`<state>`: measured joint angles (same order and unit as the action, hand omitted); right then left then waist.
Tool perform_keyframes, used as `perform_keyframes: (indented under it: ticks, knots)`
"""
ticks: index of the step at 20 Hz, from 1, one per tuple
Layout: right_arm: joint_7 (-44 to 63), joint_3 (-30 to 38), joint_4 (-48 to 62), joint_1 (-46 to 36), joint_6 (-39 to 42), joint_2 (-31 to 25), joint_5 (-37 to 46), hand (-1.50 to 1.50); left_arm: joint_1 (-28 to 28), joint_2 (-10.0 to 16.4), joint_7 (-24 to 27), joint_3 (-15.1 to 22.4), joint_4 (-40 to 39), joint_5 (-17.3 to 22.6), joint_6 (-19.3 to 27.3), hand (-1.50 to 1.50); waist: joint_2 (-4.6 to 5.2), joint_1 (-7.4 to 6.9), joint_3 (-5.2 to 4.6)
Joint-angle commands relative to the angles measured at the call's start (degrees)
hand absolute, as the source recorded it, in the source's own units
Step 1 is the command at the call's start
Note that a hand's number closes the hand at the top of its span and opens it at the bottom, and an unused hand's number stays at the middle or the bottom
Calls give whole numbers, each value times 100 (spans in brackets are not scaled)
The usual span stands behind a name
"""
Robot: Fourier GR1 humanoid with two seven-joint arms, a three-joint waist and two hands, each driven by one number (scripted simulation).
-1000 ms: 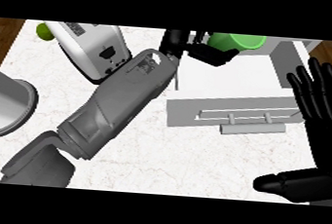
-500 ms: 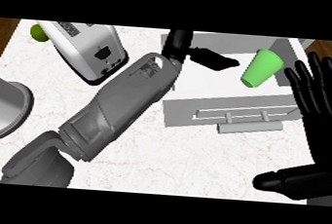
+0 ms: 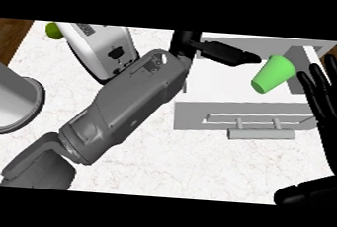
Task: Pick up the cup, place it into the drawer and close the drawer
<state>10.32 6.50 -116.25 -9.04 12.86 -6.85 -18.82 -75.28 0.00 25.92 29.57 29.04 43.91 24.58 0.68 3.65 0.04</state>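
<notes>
**Found cup point(image 3: 272, 74) inside open drawer point(image 3: 224, 92); left robot hand point(image 3: 216, 50) empty**

Located the green cup in the far-right part of the white drawer. Seen tipped over rather than upright, wider end toward the far side, narrower end toward the near side.

Logged the drawer as pulled open, with its front panel point(image 3: 237, 121) and bar handle point(image 3: 261, 135) on the near side, over the marbled worktop point(image 3: 197, 167).

Traced the grey left forearm point(image 3: 128, 107) diagonally from the near left up to the drawer's far-left corner. Noted the black fingers of the left robot hand stretched out straight to the right, curled round nothing. Placed the fingertips just beside the cup's far end; cannot tell whether touching or slightly apart.

Recorded the right robot hand point(image 3: 332, 112) resting at the right edge, fingers up and spread, thumb lower down, nothing held.

Also noted a white toaster point(image 3: 99, 49) just left of the forearm, a small green round object point(image 3: 54, 29) beyond it at the far left, and a grey cylindrical vessel point(image 3: 3, 99) at the left edge, well apart from the drawer.
</notes>
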Motion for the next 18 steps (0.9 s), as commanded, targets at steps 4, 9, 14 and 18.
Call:
perform_keyframes:
  ticks: [4, 9, 14, 18]
  knots:
    - [-213, 132, -134, 402, 447, -305, 27, 150, 464, 305, 58, -463, 475, 94, -314, -150, -71, -330, -3]
    - [-276, -10, -388, 675, 1004, -839, 519, 150, 1185, 513, -53, -485, 1426, 103, 120, -150, -110, -433, -4]
    - [25, -311, -530, 491, 773, -836, 1168, 150, 2143, 1434, -564, -578, 2642, 192, -14, -150, -124, -543, -8]
    - [-217, -576, -203, 646, 840, -821, 1817, 150, 3102, 2029, -727, -676, 3578, 308, -206, -150, -128, -603, -7]
